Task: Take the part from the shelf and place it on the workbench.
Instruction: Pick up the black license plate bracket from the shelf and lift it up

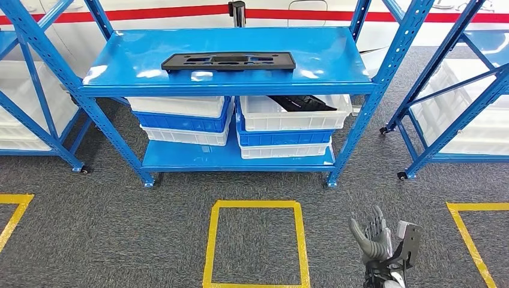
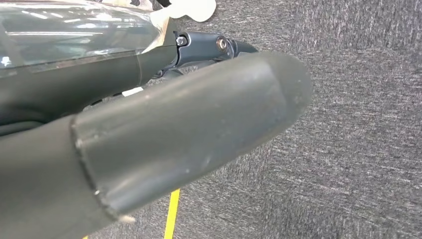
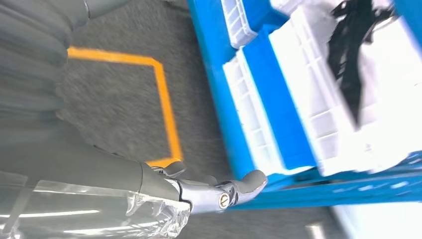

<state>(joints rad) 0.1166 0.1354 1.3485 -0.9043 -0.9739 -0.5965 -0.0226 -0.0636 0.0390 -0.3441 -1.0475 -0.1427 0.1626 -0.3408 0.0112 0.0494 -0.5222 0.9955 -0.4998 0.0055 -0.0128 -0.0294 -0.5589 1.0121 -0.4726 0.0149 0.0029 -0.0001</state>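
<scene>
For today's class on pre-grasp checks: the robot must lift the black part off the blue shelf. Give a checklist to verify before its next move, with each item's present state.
1. Black part lies flat on the top shelf, nothing on it: ok.
2. Right hand holds nothing, fingers apart: ok.
3. Right hand near the part: not ok; it is low, over the carpet.
4. Left hand free: cannot tell; the close view shows little beyond its thumb.
5. Workbench located: cannot tell.
</scene>
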